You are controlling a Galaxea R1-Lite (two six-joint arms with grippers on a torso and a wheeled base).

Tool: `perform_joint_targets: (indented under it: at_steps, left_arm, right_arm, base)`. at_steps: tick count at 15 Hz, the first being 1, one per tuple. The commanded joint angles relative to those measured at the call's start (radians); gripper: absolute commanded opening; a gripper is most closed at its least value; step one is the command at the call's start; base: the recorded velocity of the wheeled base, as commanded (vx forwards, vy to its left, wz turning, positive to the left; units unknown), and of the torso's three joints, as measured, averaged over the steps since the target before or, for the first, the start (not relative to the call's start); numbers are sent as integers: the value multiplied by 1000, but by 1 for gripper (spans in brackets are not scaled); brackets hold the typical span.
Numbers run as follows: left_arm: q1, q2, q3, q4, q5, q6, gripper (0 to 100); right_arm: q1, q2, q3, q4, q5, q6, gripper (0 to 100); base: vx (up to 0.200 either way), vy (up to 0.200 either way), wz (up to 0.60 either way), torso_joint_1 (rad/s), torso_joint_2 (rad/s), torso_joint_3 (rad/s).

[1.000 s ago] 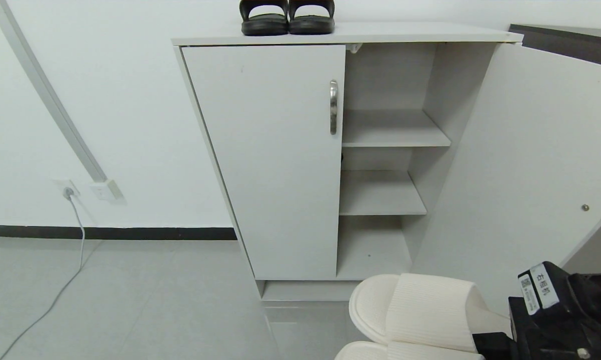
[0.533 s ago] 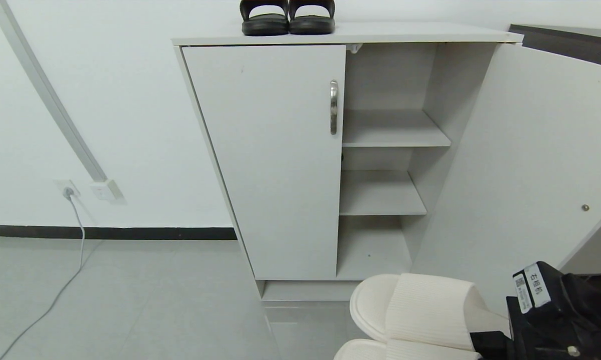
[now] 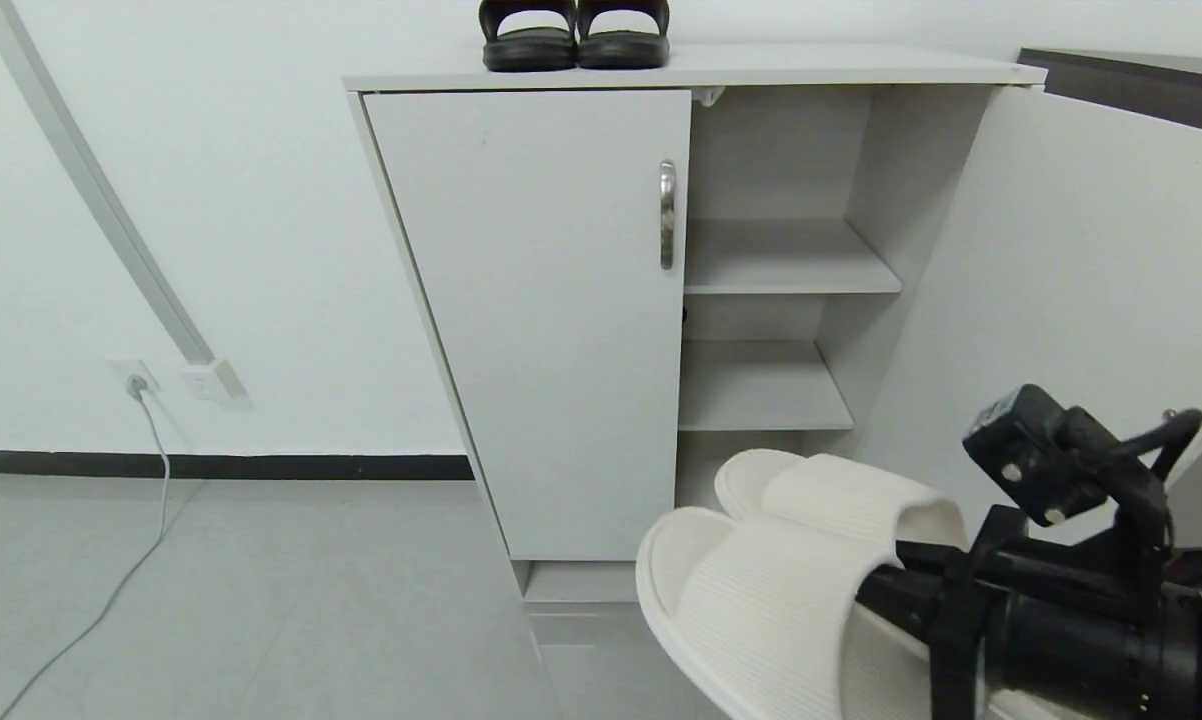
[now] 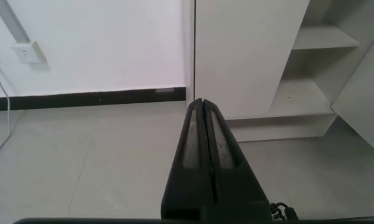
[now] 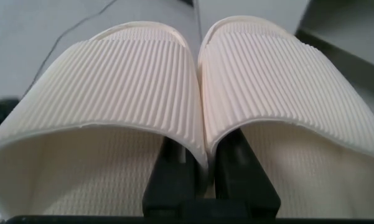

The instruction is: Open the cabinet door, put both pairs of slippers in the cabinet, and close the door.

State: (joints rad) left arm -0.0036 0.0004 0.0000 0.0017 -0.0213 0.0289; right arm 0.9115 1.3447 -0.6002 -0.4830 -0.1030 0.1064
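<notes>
Lifted within the last second, along with the black right gripper (image 3: 893, 592): pair of cream ribbed foam slippers (image 3: 791, 560), up from the bottom edge of the head view to a spot in front of the lowest compartment (image 3: 736, 485).

Facing a tall white wooden cabinet (image 3: 861, 66) against the wall. Left door (image 3: 531, 320) shut, with a vertical metal bar handle (image 3: 667, 214) at its inner edge. Right door (image 3: 1061, 290) swung wide open, baring two shelves (image 3: 781, 262) above the lowest compartment.

Held side by side off the grey tiled floor (image 3: 261, 600), toes toward the cabinet, just outside the opening and beside the open right door. Seen from the right wrist: one black finger under each strap of the cream ribbed foam slippers (image 5: 130, 93), right gripper (image 5: 202, 186) clamped on the two adjoining inner strap walls, slippers straight ahead of the wrist.

Resting on the cabinet top above the left door: pair of black rubber slippers (image 3: 574, 35), well apart from both grippers.

Left gripper (image 4: 201, 112) pressed fully together, holding nothing, above the floor near the cabinet base.
</notes>
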Motion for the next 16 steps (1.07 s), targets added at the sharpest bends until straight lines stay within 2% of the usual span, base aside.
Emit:
perform_joint_targets:
  at_steps: [1,5,6,7,11,16]
  left_arm:
    - [1,1,0,0,0,0,0]
    - [1,1,0,0,-2,0,0]
    - [-1,1,0,0,0,0,0]
    - [-1,1,0,0,0,0,0]
    - [-1,1,0,0,0,0,0]
    - [1,1,0,0,-2,-3,0]
  right_arm:
    - [20,172,-127,-31,-167,85,0]
    - [20,389,-274,-42,-500,134,0]
    - [20,445,-303,-92,-589,133,0]
    - [20,472,-305,-144,-624,127,0]
    - [9,491,-306,-174,-630,122,0]
    - [7,493,-303,-175,-630,122,0]
  base:
    - [0,0,0,0,0,0]
    - [0,0,0,0,0,0]
    - [0,-200,0,2,-7,2]
    - [0,-200,0,2,-2,2]
    - [0,-200,0,2,1,4]
    - [0,0,0,0,0,0]
